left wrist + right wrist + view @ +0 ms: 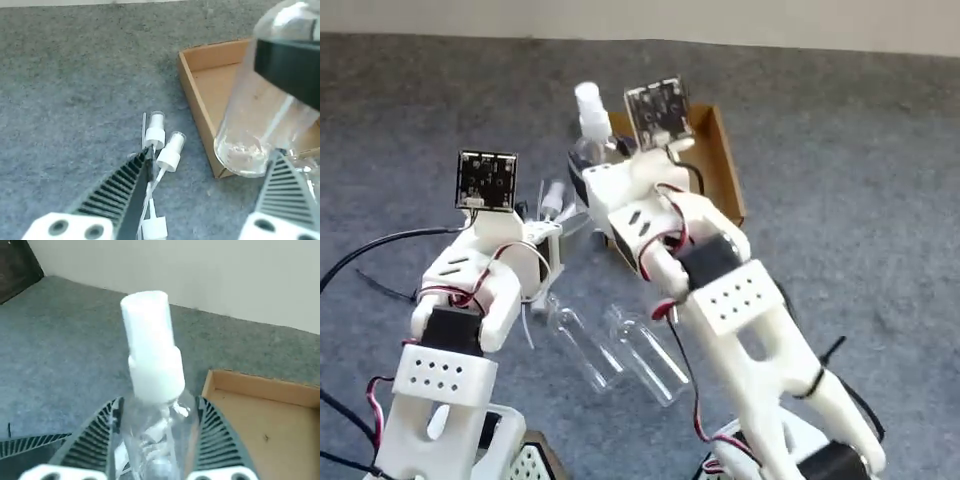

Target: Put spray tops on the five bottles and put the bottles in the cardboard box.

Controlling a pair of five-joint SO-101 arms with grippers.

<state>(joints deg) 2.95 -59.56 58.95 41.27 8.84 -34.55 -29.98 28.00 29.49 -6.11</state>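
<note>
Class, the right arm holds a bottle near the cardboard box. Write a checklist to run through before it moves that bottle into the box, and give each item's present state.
1. Spray top sits on the held bottle: ok.
2. Right gripper shut on that bottle: ok.
3. Left gripper open, not clamping the bottle: ok.
4. Cardboard box floor bare where visible: ok.
5. Top screwed fully tight: cannot tell.
6. Other bottles capped: not ok; at least three bottles lie uncapped on the carpet.
</note>
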